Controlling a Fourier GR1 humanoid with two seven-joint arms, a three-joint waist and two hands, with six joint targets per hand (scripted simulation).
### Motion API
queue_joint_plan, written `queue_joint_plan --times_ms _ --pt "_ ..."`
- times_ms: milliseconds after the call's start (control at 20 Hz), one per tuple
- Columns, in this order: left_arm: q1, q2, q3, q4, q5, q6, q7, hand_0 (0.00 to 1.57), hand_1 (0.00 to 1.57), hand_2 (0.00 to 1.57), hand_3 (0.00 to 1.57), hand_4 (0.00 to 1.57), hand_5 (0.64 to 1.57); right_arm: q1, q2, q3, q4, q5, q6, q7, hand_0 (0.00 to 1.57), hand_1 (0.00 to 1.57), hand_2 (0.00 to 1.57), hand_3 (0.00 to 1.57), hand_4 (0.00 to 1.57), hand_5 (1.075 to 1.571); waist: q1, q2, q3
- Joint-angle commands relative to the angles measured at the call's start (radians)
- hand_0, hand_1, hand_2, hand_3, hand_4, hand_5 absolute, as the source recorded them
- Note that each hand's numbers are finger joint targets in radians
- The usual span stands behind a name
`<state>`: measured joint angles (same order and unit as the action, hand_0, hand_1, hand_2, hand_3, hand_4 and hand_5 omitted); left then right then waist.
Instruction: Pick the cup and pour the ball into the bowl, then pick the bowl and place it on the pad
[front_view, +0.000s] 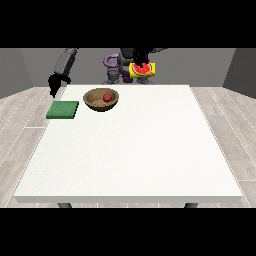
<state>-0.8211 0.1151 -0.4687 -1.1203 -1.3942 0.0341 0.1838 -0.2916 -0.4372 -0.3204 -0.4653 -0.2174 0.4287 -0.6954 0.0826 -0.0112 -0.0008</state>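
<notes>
The cup (142, 69) is held tipped by the hand at the view's right (140, 58); the ball (107, 97) is seen in the bowl (93, 101), right of the pad (63, 109); the far-left hand's (54, 84) fingers cannot be told.

One wooden bowl (101, 99) and one green pad (63, 110) sit near the table's (130, 160) far left corner; one red ball (107, 97) lies in the bowl; one yellow cup (142, 70) is above the far edge.

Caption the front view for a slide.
Red ball rests in brown wooden bowl; yellow cup held aloft; green pad waits.
</notes>
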Motion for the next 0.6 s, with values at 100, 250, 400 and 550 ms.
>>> queue_joint_plan --times_ms 100,250,400,550 --pt "0.215 0.054 0.208 -0.057 0.288 0.147 -0.141 1.55 1.55 1.57 1.46 1.01 1.523 0.023 -0.001 -0.029 -0.021 -0.039 0.016 -0.011 0.00 0.00 0.35 0.28 0.70 1.562 0.093 0.041 -0.0045" --pt "0.361 -0.015 0.247 -0.061 0.440 0.243 -0.254 1.39 1.39 1.21 0.95 1.30 1.571 -0.002 -0.014 -0.046 -0.043 -0.052 -0.017 -0.010 0.00 0.00 0.36 0.33 0.72 1.563 0.143 0.145 -0.0102" --pt "0.453 -0.018 0.314 -0.072 0.595 0.315 -0.420 1.28 1.28 1.11 0.78 1.42 1.571 -0.001 -0.010 -0.079 -0.057 -0.079 -0.039 -0.051 0.00 0.00 0.41 0.28 0.70 1.550 0.198 0.236 -0.0112" --pt "0.481 0.015 0.406 -0.057 0.765 0.325 -0.624 1.28 1.28 1.10 0.75 1.42 1.567 -0.007 -0.027 -0.089 -0.088 -0.096 -0.031 -0.039 0.00 0.00 0.39 0.24 0.69 1.546 0.210 0.291 -0.0095"
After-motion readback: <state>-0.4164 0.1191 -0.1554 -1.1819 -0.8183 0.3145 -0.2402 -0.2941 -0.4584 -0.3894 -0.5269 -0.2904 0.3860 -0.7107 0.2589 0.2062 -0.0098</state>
